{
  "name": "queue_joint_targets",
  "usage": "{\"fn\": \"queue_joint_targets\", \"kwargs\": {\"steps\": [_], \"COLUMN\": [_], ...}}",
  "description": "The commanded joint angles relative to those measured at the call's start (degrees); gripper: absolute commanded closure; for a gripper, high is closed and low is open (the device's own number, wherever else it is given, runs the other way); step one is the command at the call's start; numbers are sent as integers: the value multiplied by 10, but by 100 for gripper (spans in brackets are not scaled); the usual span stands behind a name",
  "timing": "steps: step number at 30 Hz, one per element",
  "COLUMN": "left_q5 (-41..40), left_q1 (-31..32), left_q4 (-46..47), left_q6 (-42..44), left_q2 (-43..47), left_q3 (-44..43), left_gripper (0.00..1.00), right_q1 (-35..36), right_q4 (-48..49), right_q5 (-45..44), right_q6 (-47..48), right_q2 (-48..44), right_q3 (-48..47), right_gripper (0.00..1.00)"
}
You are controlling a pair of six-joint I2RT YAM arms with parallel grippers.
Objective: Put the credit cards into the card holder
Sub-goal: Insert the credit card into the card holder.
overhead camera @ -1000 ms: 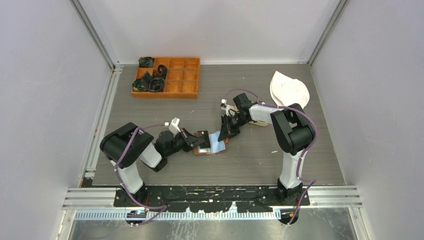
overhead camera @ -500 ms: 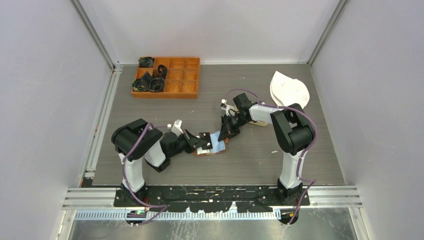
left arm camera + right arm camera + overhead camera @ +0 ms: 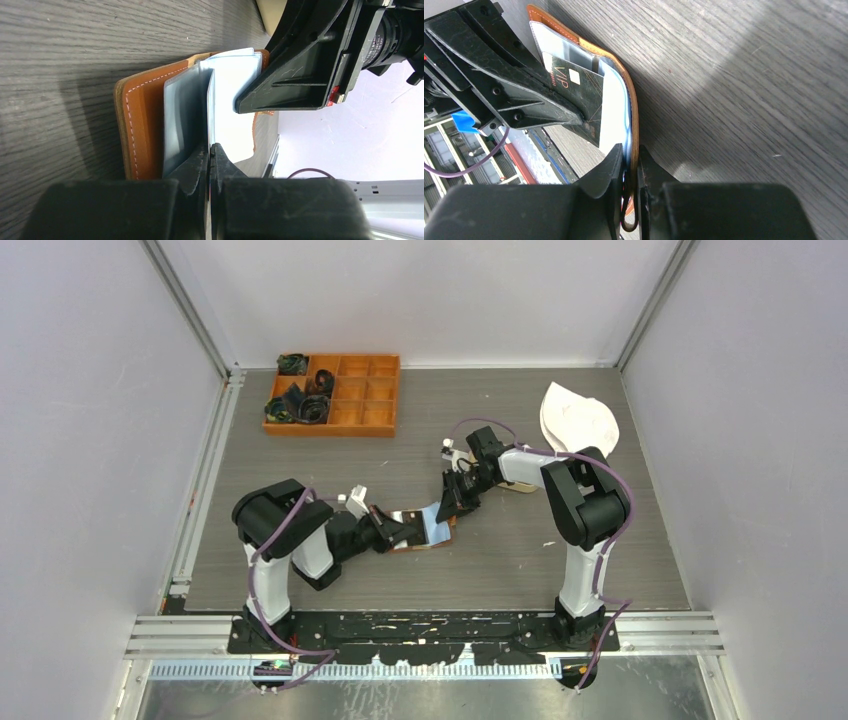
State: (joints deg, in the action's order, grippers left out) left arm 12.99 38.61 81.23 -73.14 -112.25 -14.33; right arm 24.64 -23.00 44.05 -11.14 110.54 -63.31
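A black credit card (image 3: 579,95) printed "VIP" is pinched in my shut left gripper (image 3: 210,150) and shows edge-on (image 3: 210,102) in the left wrist view. Its far end lies over the open brown leather card holder (image 3: 437,537), against the pale inner sleeves (image 3: 230,80). My right gripper (image 3: 629,157) is shut on the card holder's leather edge (image 3: 634,115) and holds that flap up off the table. From above, the left gripper (image 3: 402,530) and the right gripper (image 3: 450,503) meet over the holder. No other cards show.
An orange compartment box (image 3: 333,392) with dark items in its left cells stands at the back left. A pale oval tray (image 3: 578,418) leans at the back right. Grey walls and metal rails close in the table.
My left arm has swung right and pushed the card further over the open holder, tilting it. The right gripper has stayed clamped on the flap.
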Motion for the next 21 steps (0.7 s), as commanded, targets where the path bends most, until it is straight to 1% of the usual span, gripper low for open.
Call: {"fn": "queue_joint_targets", "kwargs": {"steps": [1,5,12,17,21], "left_q5": [-6,-6,5,5,5], "left_q1": [6,6,6,7,6], "left_q4": [-3,-3,1,1,1], "left_q6": [1,-6,-18,-17,-16], "left_q2": [-17,-20,-46,-54,-60], "left_q3": [10,12,-9,-16,-19], "left_gripper": [100,100,100,100,100], "right_q1": [4,5,4,5,3], "right_q4": [16,16,10,-11,-44], "right_q5": [1,1,-1,-20,-45], "right_q6": [-3,-3,3,21,51], "right_q2": [-3,-3,-4,-15,-38], "right_q3": [1,0,-4,-16,-32], "right_gripper": [82,81,78,70,61]}}
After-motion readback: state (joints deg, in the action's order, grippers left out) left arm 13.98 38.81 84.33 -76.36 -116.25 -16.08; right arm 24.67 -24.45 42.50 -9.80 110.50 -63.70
